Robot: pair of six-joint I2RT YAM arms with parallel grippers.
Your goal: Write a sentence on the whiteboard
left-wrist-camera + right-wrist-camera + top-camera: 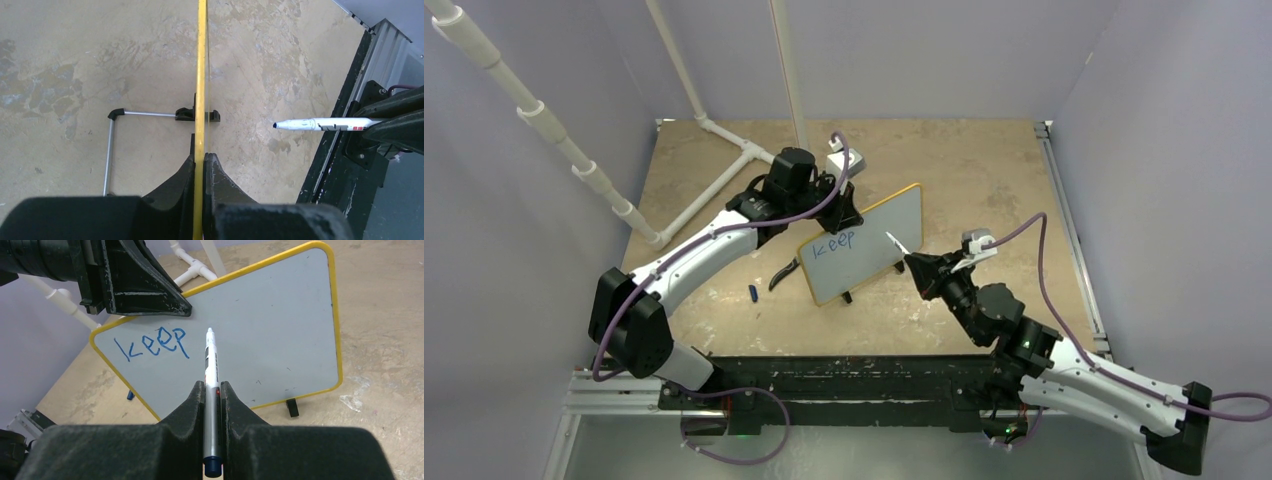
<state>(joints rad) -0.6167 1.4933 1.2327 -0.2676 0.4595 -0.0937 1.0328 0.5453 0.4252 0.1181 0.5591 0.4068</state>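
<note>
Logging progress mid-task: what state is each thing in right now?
whiteboard: standing on its feet, top edge clamped.
sentence: only "keep" written.
marker: tip bare, off the board.
left gripper: fingers shut on the whiteboard.
right gripper: fingers shut on the marker.

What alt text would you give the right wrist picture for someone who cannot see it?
The right gripper holds a white marker, tip pointing at a yellow-framed whiteboard bearing "keep" in blue. The left gripper clamps the board's upper edge.
</note>
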